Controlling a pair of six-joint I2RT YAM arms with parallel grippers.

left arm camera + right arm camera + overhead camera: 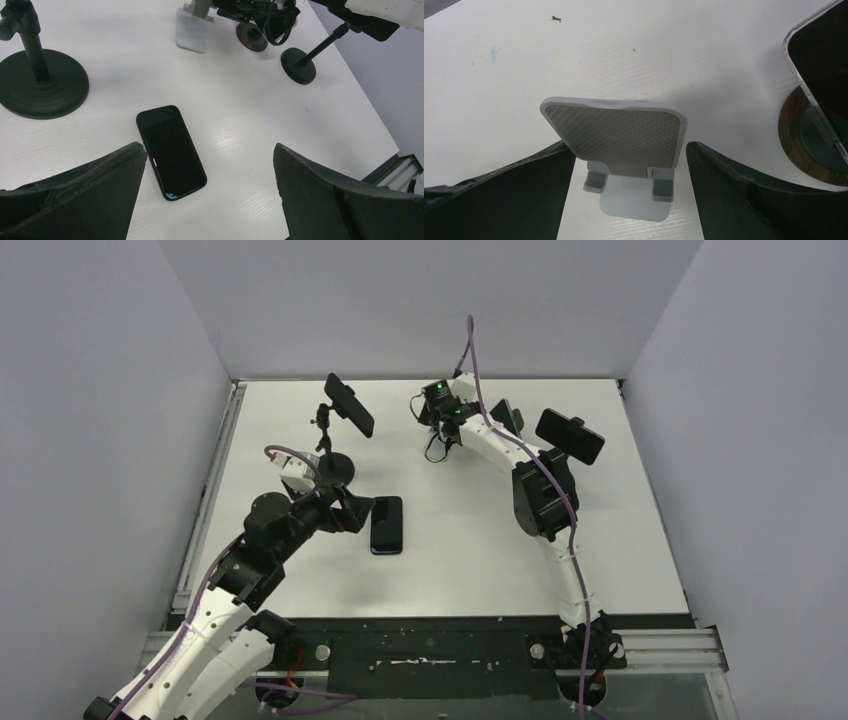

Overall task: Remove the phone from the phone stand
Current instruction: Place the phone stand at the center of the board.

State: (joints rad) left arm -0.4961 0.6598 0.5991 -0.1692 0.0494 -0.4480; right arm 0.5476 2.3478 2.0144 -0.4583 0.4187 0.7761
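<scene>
The phone [386, 525] lies flat on the counter [470, 570], apart from every stand and just ahead of the left fingers [85, 190]. In the wrist view it sits in the gap between them. These fingers stand fully apart and touch nothing; the wide setting gives clearance over the handset's width. At the far side of the counter the right fingers [499, 200] are also apart. They straddle the white stand [616, 135], with a gap visible on both sides. The stand's cradle is bare: a grey textured backrest and two small lips at the foot, with nothing resting on them. Judged from this layout, the removal looks done. The right arm's position would suit bracing the light stand against tipping or sliding. Other handsets are mounted. A second phone [349, 405] is clamped atop the black stand [42, 85] near the left arm. A third phone [570, 435] sits on a pole stand [298, 65] to the right. A clear-cased phone [819, 70] leans over a wooden disc [791, 135] just beside the white stand. Whether these belong to the task cannot be told.
</scene>
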